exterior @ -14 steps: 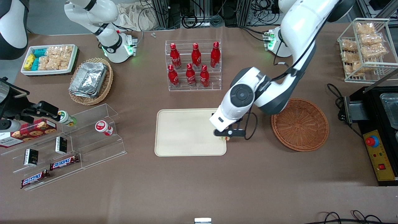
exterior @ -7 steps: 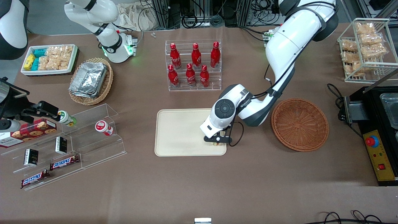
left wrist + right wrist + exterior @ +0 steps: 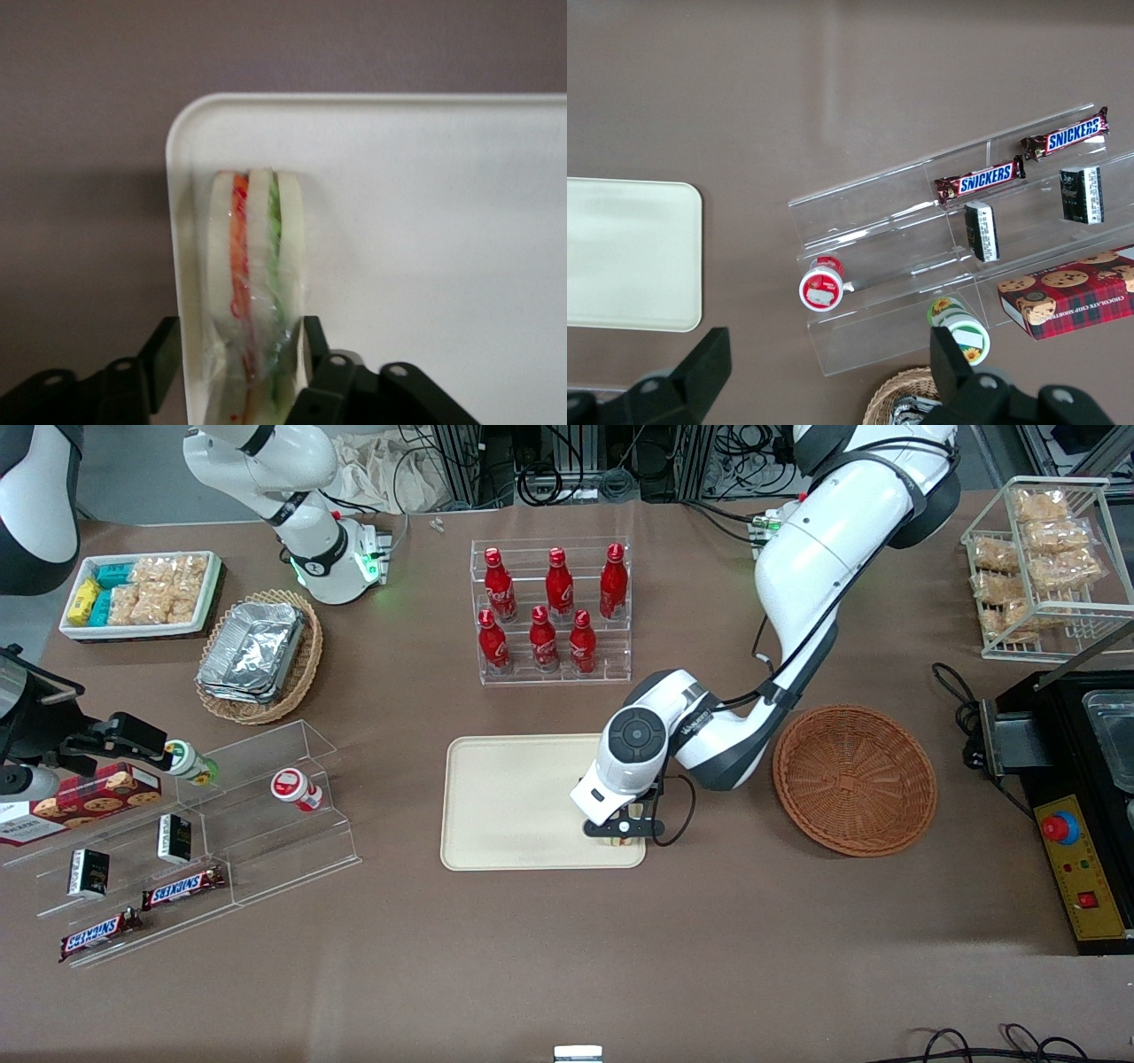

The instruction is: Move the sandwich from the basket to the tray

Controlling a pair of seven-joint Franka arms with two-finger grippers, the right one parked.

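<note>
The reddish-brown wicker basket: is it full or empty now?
Empty. The basket shows only bare weave; the sandwich stands on the tray at a corner, between the gripper fingers.

The brown table (image 3: 567,957) carries the tray (image 3: 505,806), the basket (image 3: 855,779) and a bottle rack (image 3: 552,615).

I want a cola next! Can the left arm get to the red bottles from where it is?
Probably yes, but not right away. The gripper is low over the tray, its fingers either side of the sandwich. The red cola bottles stand close by, with bare table between.
</note>
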